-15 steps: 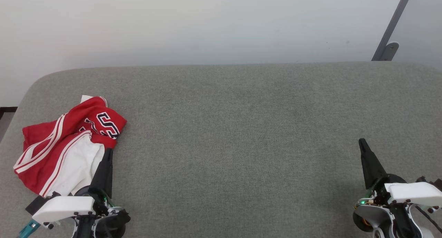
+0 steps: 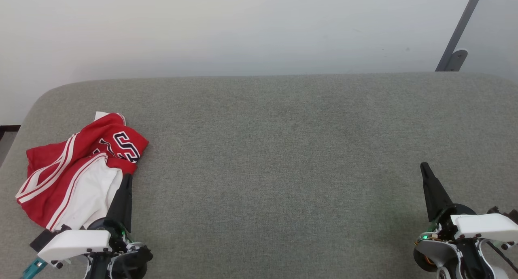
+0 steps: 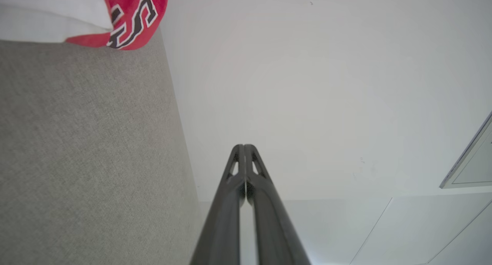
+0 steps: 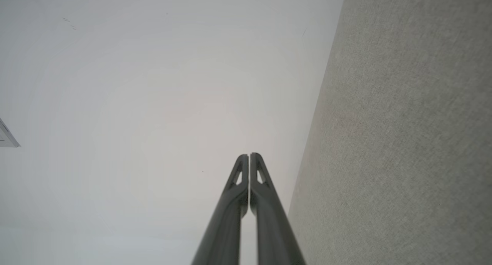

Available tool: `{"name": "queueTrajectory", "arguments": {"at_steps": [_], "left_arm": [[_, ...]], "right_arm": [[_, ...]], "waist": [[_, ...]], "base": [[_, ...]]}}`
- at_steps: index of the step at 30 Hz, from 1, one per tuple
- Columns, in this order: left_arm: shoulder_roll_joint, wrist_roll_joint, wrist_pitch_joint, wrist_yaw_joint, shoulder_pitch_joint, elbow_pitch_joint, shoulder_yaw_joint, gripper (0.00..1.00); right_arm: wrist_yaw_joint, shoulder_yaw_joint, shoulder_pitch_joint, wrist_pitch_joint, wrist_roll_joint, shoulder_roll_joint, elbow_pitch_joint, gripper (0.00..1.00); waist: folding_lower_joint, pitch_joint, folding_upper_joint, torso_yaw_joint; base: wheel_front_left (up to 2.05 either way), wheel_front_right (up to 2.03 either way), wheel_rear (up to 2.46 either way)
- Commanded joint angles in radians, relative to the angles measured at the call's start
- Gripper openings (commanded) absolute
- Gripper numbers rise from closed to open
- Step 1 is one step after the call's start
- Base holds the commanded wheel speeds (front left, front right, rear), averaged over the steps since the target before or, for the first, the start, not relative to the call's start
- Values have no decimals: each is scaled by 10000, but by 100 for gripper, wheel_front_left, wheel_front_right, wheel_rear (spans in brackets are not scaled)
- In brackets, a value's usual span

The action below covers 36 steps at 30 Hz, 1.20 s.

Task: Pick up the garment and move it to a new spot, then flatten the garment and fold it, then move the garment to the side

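The garment point(image 2: 77, 170), a red T-shirt with white sleeve cloth, striped trim and navy letters, lies crumpled at the left end of the grey padded table point(image 2: 283, 157). Its lettered edge point(image 3: 132, 17) shows at the top left of the left wrist view. My left gripper point(image 2: 128, 177) is shut with nothing in it, its tip just right of the garment's white part. At the lower right my right gripper point(image 2: 424, 165) is shut and empty, far from the garment. The wrist views show each pair of fingers point(image 3: 244, 149) point(image 4: 249, 157) pressed together.
A white wall point(image 2: 243, 28) rises behind the table's far edge. A grey metal strut point(image 2: 459, 32) leans against it at the upper right. The table's rounded left edge lies just beyond the garment, with a strip of dark floor point(image 2: 8, 129) past it.
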Motion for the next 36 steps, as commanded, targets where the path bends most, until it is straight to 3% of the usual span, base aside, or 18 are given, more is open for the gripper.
{"name": "queueTrajectory", "arguments": {"at_steps": [1,36], "left_arm": [[20,28,14,4,-142,-13,3,0],[20,29,14,4,-142,-13,3,0]], "right_arm": [[0,-3,-43,3,38,14,25,0],[0,-2,-43,3,38,14,24,0]], "waist": [[0,0,0,0],[0,0,0,0]], "base": [[0,0,0],[0,0,0]]}}
